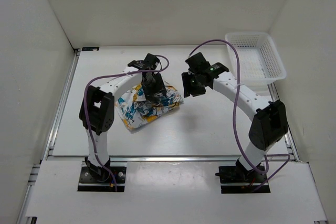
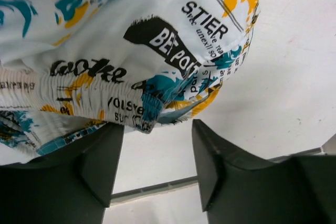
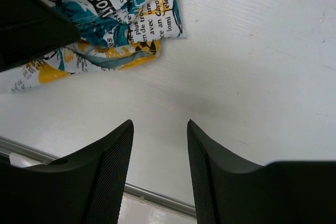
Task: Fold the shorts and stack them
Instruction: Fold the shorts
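The shorts (image 1: 140,110) lie crumpled on the white table, left of centre. Their print is white with yellow-orange, teal and black lettering. My left gripper (image 1: 156,96) hangs just over their far right part, open and holding nothing. In the left wrist view the shorts (image 2: 131,51) fill the upper frame, and a hem hangs by the open left gripper (image 2: 157,129). My right gripper (image 1: 188,86) is open and empty, just right of the shorts. In the right wrist view the shorts' corner (image 3: 131,35) lies ahead and left of the right gripper (image 3: 160,124).
A white plastic lattice basket (image 1: 255,56) stands at the back right of the table (image 1: 210,124). White walls close in the left, back and right. A metal rail (image 1: 168,157) runs along the table's near edge. The left arm (image 3: 31,30) shows at the right wrist view's upper left.
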